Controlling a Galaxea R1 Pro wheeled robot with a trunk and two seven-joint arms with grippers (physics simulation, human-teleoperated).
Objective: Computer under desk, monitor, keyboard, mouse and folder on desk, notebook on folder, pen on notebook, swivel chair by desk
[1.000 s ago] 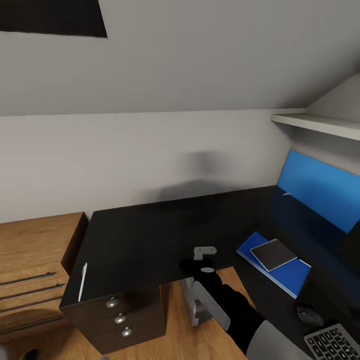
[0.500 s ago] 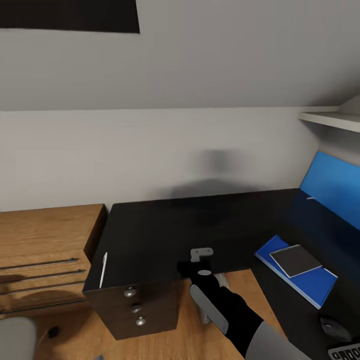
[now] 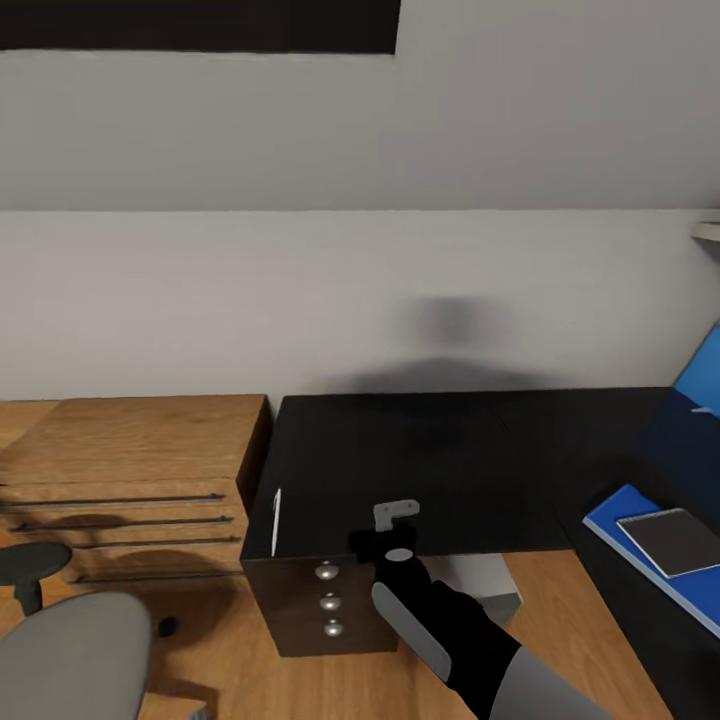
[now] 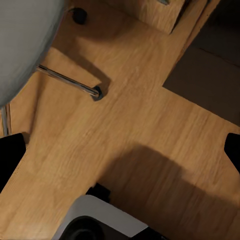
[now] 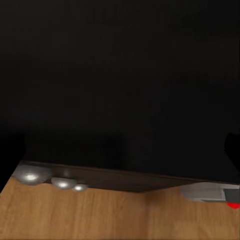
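The right hand (image 3: pixel 395 520) hovers over the front edge of the black table (image 3: pixel 450 450), above the drawer knobs (image 3: pixel 328 601). In the right wrist view its dark fingertips (image 5: pixel 232 147) sit at the two sides of the frame, so it is spread wide and holds nothing. The left hand is also spread wide, with its fingertips (image 4: pixel 11 157) at the frame's sides, over the wooden floor (image 4: pixel 145 120) near the chair's foot (image 4: pixel 67 80).

The pen (image 3: pixel 276 521) lies at the table's left edge, near the front left corner. The folder (image 3: pixel 650 565) lies at the far right of the table, with the notebook (image 3: pixel 678 540) on top of it. The monitor (image 3: pixel 700 385) stands behind them at the right. The computer (image 3: pixel 480 580) sits under the table, beside the drawers. The chair (image 3: pixel 75 655) stands on the floor, left of the table and apart from it.
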